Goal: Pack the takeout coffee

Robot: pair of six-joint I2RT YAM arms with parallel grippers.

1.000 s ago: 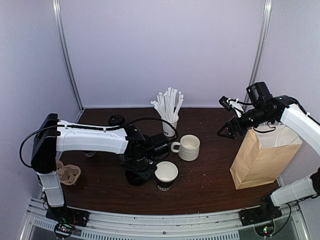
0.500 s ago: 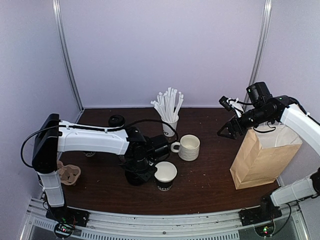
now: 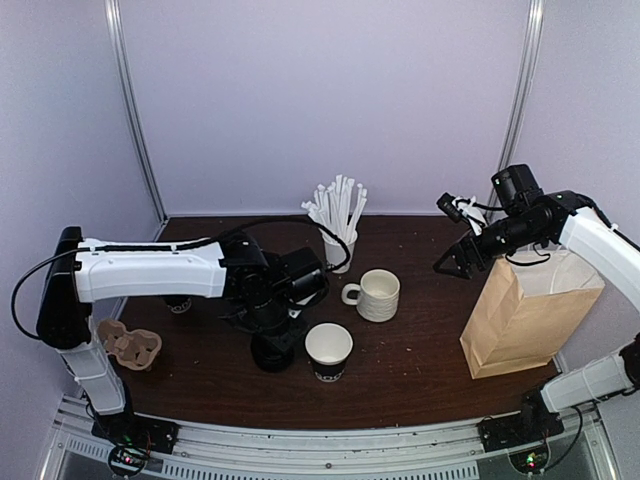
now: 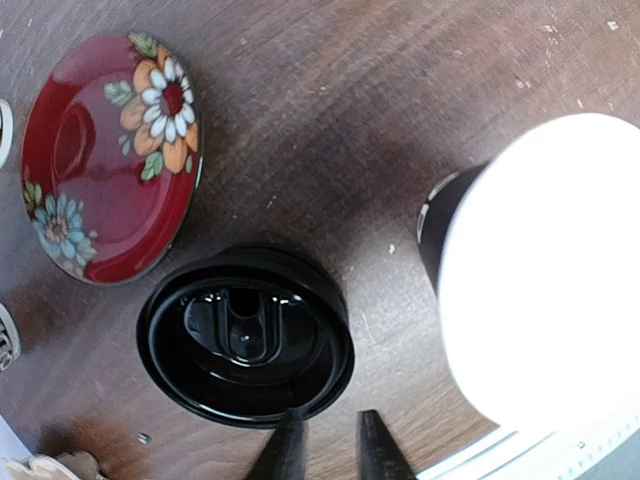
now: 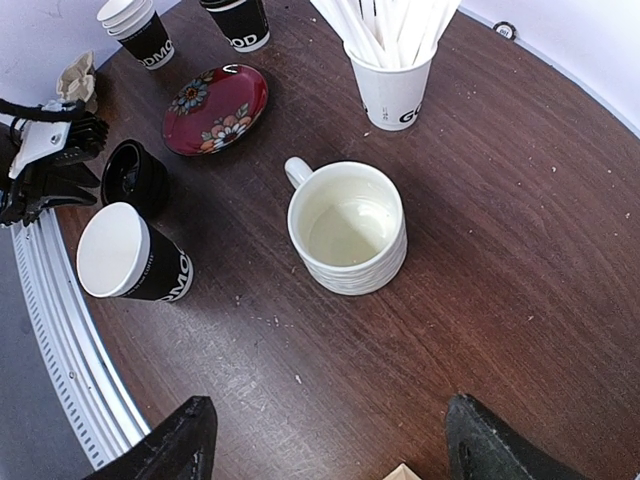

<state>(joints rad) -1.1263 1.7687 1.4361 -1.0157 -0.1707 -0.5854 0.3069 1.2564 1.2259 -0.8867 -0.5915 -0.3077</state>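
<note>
From my console I see the left gripper [image 4: 325, 425] hanging right at the rim of a black lid [image 4: 245, 335], which lies upside down on the dark wooden table [image 4: 400, 120]. Its jaws are pinched down to a slim gap with bare wood showing between the tips, and I can see nothing held in them. The takeout coffee cup [image 3: 329, 350] stands upright and uncovered just to the right of that lid, near the table's front edge, its black band lettered in white. A red flowered saucer [image 4: 110, 155] sits just beyond the lid. Further back are the cream mug [image 3: 378, 295] and the cup of straws [image 3: 340, 235]. My right gripper [image 3: 452, 262] hovers spread wide and empty beside the top of the brown paper bag [image 3: 520, 320], which stands upright at the right side.
</note>
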